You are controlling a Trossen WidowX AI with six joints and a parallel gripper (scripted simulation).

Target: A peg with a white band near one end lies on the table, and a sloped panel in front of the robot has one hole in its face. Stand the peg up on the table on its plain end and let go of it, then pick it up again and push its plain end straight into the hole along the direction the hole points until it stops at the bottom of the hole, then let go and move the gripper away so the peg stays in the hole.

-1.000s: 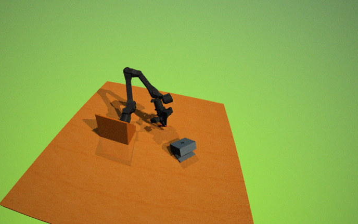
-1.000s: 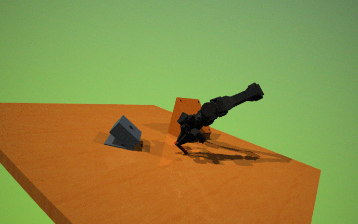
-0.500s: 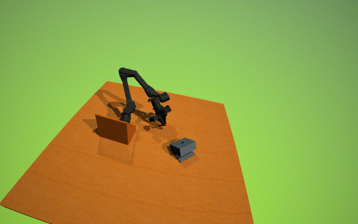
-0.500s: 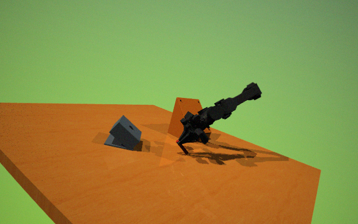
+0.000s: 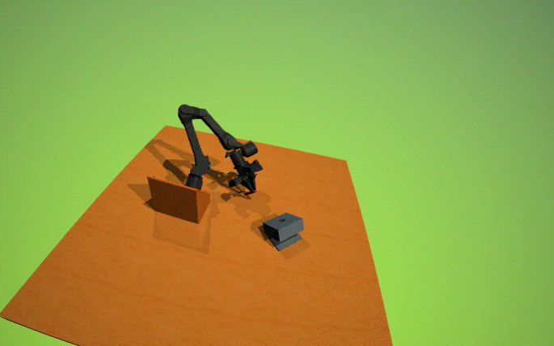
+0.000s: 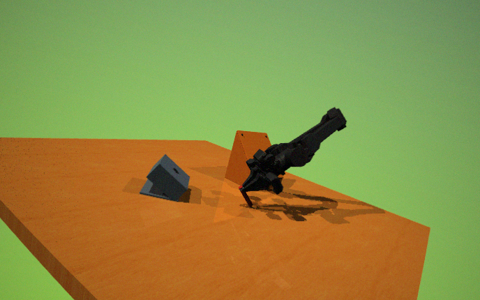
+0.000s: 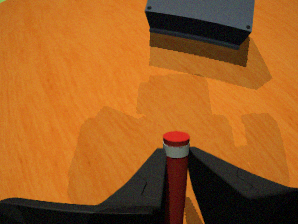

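The dark red peg (image 5: 255, 191) (image 6: 246, 197) (image 7: 176, 185) has a bright red end cap and a white band near that upper end. My gripper (image 5: 253, 191) (image 6: 243, 188) (image 7: 175, 155) is shut on the peg just below the band. The peg leans in the exterior view, banded end up, and its plain end is at or very near the table; exact contact cannot be told. The grey sloped panel block (image 5: 291, 218) (image 6: 182, 177) (image 7: 200, 10) stands apart from the peg. Its single hole shows dark in the top and exterior views; no hole shows in the wrist view.
An orange wedge-shaped block (image 5: 173, 199) (image 6: 251, 144) stands beside the arm's base, to the left in the top view and behind the gripper in the exterior view. The wooden table (image 5: 184, 279) (image 6: 141, 242) (image 7: 45, 100) carries the arm's shadows.
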